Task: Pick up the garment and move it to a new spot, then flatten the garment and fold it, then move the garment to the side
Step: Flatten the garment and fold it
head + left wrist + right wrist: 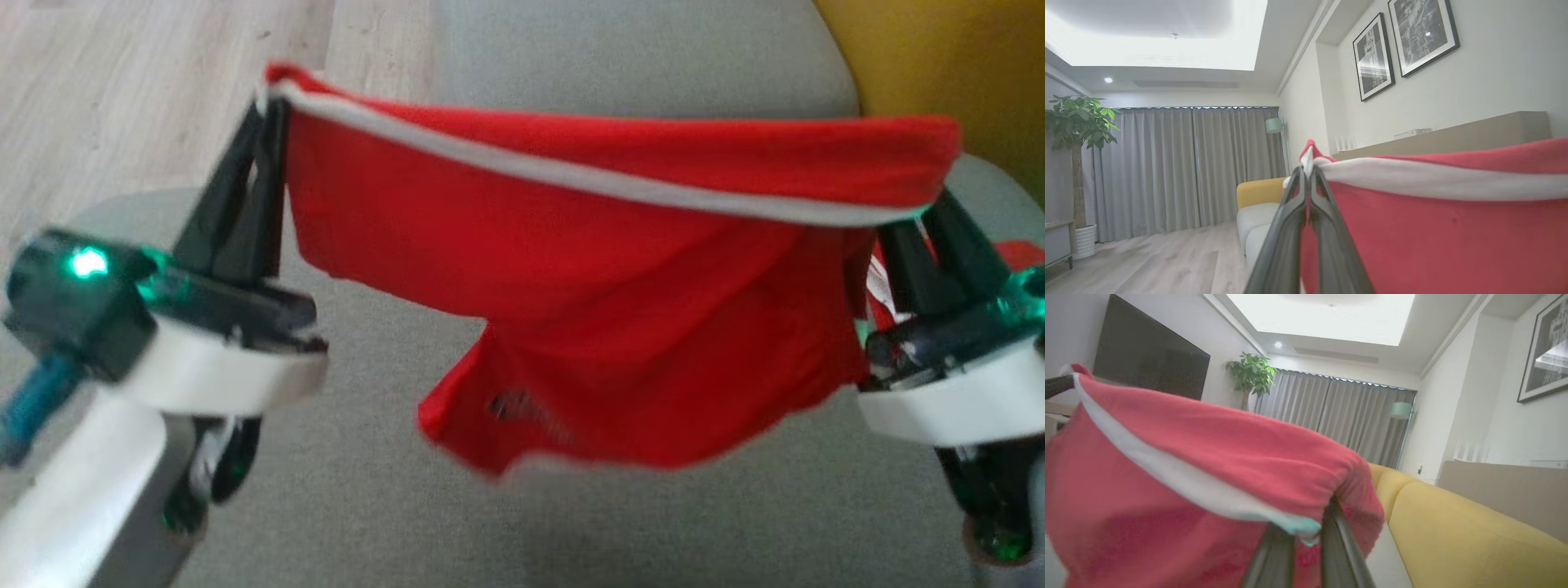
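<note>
The garment (571, 286), red with a white edge band, hangs above the grey sofa cushion (367, 506), stretched between both arms. The left jaws are pressed together on its top left corner, and the right jaws pinch the right end. Its long axis runs left to right, with neither arm nearer. The middle sags and the lower hem is rumpled.
</note>
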Available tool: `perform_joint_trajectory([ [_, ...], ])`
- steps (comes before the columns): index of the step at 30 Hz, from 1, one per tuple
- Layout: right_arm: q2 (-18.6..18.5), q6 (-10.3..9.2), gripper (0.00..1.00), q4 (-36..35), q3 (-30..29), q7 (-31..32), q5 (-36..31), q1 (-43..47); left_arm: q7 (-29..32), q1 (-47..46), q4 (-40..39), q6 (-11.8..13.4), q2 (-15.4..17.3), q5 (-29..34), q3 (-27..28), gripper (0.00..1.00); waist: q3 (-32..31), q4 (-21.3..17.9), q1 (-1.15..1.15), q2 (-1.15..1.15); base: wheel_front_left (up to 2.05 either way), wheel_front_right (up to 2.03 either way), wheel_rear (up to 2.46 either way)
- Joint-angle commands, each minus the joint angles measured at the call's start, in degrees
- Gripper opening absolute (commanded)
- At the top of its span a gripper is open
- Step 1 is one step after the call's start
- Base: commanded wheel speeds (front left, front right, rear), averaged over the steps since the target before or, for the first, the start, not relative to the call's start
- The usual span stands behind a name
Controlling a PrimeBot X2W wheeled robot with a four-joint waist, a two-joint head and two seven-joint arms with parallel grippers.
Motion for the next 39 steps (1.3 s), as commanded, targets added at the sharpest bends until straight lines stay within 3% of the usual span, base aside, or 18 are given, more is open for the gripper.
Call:
perform_joint_trajectory([
  [1, -1.0, 0.37, 0.0, -1.5, 1.0, 1.7, 0.0, -4.3, 1.3, -5.8, -0.7, -1.1, 2.1, -0.8, 3.8, 0.0, 1.1, 0.0, 0.01, 0.0, 0.0, 0.0, 0.0],
  [7, -1.1, 0.37, 0.0, 6.1, 5.0, 4.6, 3.7, -13.2, 3.6, -15.0, 7.7, -5.9, 1.4, -2.7, 3.2, 0.0, 7.5, -0.1, 0.01, 0.0, 0.0, 0.0, 0.0],
  [10, -1.5, 0.37, 0.0, 12.8, 7.6, 4.8, 4.9, -22.4, 3.2, -22.0, 14.0, -8.4, 0.6, -2.3, 3.3, 0.0, 12.1, -0.2, 0.01, 0.0, 0.0, 0.0, 0.0],
  [11, -1.7, 0.37, 0.0, 18.2, 9.3, 4.2, 5.0, -29.7, 2.3, -27.2, 18.6, -9.8, 0.1, -1.7, 3.8, 0.0, 15.0, -0.4, 0.01, 0.0, 0.0, 0.0, 0.0],
  [12, -1.7, 0.37, 0.0, 18.2, 9.3, 4.2, 5.0, -29.7, 2.3, -27.2, 18.6, -9.8, 0.1, -1.7, 3.8, 0.0, 15.0, -0.4, 0.01, 0.0, 0.0, 0.0, 0.0],
  [16, -1.2, 0.37, 0.0, 29.0, 12.4, 0.9, 2.9, -42.8, -0.4, -36.8, 26.7, -11.7, -1.4, -0.2, 4.5, 0.0, 19.4, -0.2, 0.01, 0.0, 0.0, 0.0, 0.0],
  [21, 1.5, 0.37, 0.0, 40.2, 14.2, -3.9, 1.7, -51.2, -4.1, -42.4, 33.5, -12.9, -3.9, 0.3, 4.5, 0.0, 24.4, 0.7, 0.01, 0.0, 0.0, 0.0, 0.0],
  [26, 1.9, 0.37, 0.0, 49.1, 16.2, -7.8, 1.0, -51.4, -7.2, -38.8, 37.8, -13.7, -7.8, -2.2, 3.7, 0.0, 28.6, 2.3, 0.01, 0.0, 0.0, 0.0, 0.0],
  [31, 1.0, 0.37, 0.0, 55.3, 16.9, -11.6, 1.8, -46.0, -10.4, -30.9, 40.4, -14.8, -10.7, -4.3, 2.3, 0.0, 28.3, 3.3, 0.01, 0.0, 0.0, 0.0, 0.0],
  [39, 0.2, 0.37, 0.0, 53.8, 15.7, -14.3, 3.5, -33.2, -12.9, -16.6, 36.3, -14.5, -11.4, -5.5, 2.9, 0.0, 22.9, 3.6, 0.01, 0.0, 0.0, 0.0, 0.0],
])
